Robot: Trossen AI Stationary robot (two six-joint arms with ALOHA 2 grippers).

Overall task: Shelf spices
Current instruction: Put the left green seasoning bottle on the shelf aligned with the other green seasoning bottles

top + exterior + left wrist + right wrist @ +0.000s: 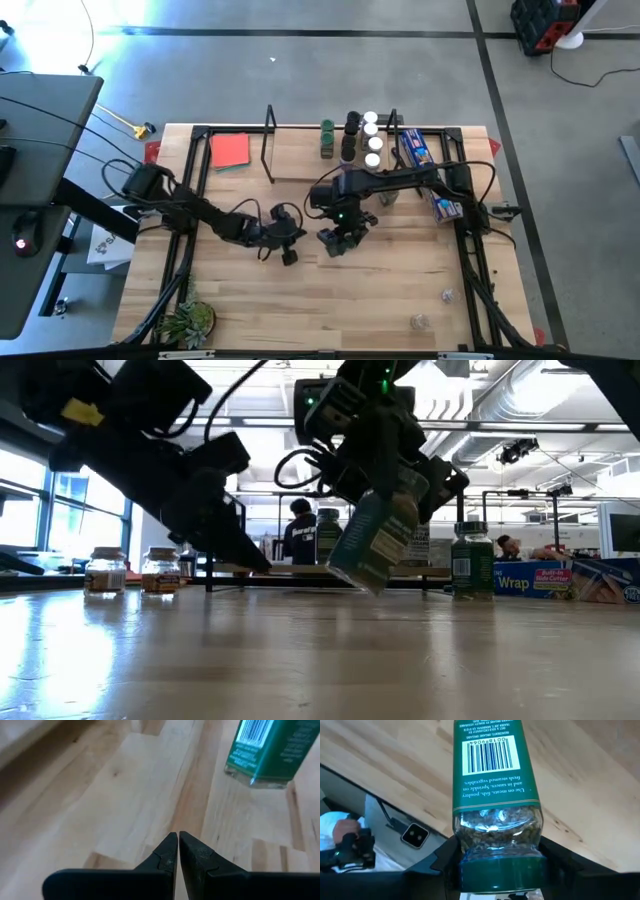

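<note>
Right gripper (345,238) over the middle of the counter (300,300), jaws clamped around the green lid end of a spice jar (375,540) with a green label and dried herbs inside; jar tilted and hanging clear above the wood. Left gripper (288,252) just beside it, low over the counter, jaws shut and holding nothing. Shelf (330,170) along the far side of the counter, with a cluster of jars (360,138) near its right half, white, black and green lids showing. Red card (230,150) at the far left corner. Blue packet (415,148) right of the jars. Two more jars (125,570) standing apart near the front right corner.
</note>
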